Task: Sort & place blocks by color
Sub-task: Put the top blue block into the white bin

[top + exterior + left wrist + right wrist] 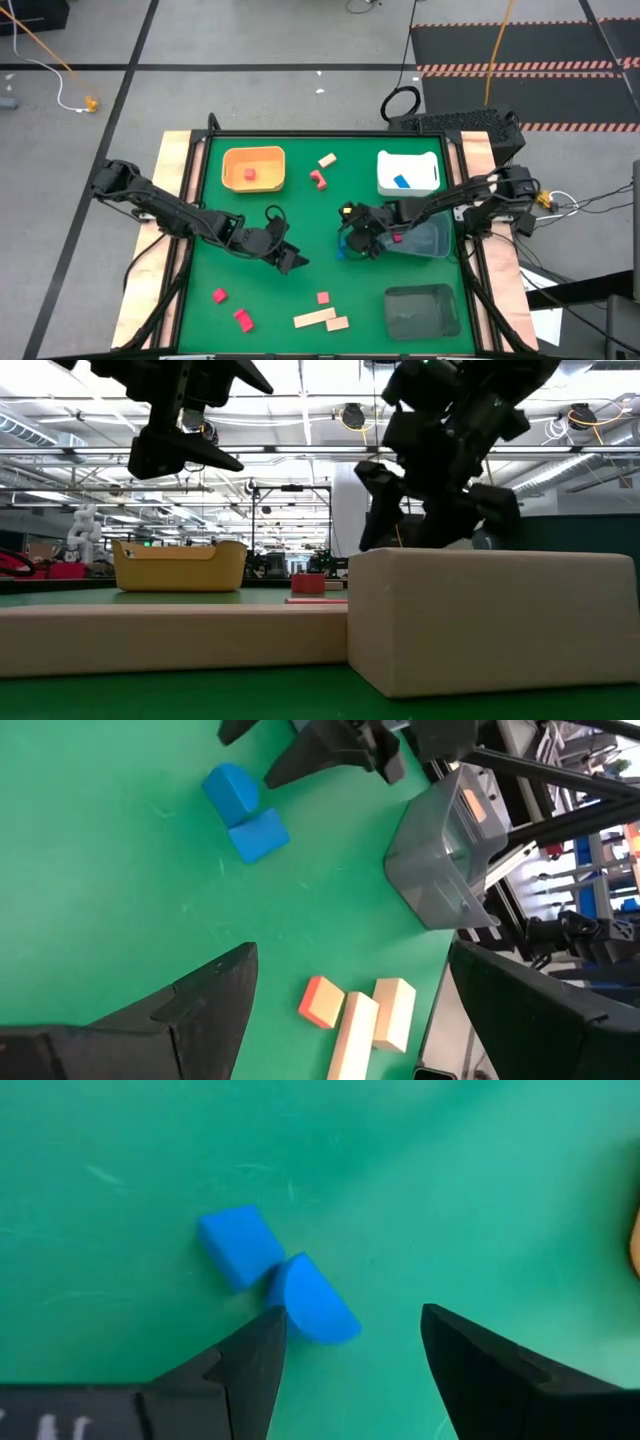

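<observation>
Two blue blocks, a cube (238,1245) and a half-round piece (312,1298), lie touching on the green mat at mid-table (346,249). My right gripper (350,1315) hangs over them, open, with the half-round piece beside one fingertip (268,1330); I see no touch. My left gripper (291,259) is open above bare mat left of them (350,947). Red blocks (219,295) (243,319) (323,297) and tan bars (315,318) lie near the front edge. A tan block (327,160) and a red one (318,178) lie farther back.
The orange tray (253,167) holds a red block and the white tray (408,172) a blue one. A clear grey tray (432,240) sits under my right arm, another (420,310) at the near right corner. The tan bars (480,620) stand large at the front of the low view.
</observation>
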You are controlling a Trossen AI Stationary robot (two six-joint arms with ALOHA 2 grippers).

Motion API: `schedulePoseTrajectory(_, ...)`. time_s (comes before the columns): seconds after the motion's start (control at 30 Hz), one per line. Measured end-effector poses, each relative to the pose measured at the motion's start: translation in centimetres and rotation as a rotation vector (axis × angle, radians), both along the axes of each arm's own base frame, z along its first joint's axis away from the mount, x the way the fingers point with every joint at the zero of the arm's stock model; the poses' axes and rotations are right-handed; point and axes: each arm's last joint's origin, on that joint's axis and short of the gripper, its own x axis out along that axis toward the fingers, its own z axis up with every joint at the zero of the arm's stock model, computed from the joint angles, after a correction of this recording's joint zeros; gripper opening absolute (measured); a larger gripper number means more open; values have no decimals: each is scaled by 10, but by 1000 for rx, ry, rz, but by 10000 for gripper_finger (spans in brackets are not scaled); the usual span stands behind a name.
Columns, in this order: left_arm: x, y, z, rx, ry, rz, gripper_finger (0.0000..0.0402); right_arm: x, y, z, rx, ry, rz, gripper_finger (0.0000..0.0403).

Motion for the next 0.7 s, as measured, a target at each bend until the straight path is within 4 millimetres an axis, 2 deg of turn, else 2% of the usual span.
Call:
schedulePoseTrajectory(0.43, 0, 2, -1, 34, 4, -14, 331, 6, 5, -23, 38, 50, 74, 226)
schedulePoseTrajectory(0.7, 1, 5, -1, 46, 12, -8, 331, 10, 7, -20, 61, 0, 53, 201)
